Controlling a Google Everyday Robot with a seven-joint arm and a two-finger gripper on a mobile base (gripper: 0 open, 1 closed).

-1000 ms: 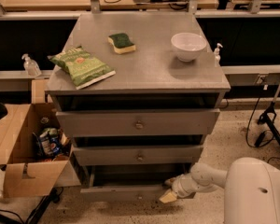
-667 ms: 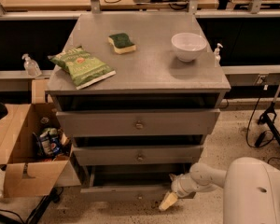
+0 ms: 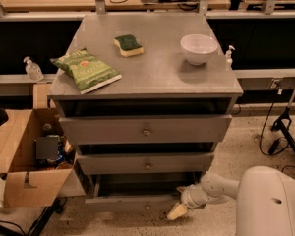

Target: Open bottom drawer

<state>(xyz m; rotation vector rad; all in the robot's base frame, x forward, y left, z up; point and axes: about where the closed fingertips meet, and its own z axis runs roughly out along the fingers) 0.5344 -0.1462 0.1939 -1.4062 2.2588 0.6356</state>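
While the cream-tipped gripper (image 3: pixel 178 211), open or closed I cannot tell, sits by the narrow grey bottom drawer (image 3: pixel 132 202), pull straight out, level.

You're looking at a matt grey cabinet top (image 3: pixel 157 77), faintly brushed; the bottom drawer (image 3: pixel 132 202) has the same dull finish. The gripper (image 3: pixel 178 211), low by that drawer's right end, looks smooth cream plastic. The bowl (image 3: pixel 199 47) is glossy white, the bag (image 3: pixel 86 70) shiny green, the box (image 3: pixel 14 141) plain brown cardboard
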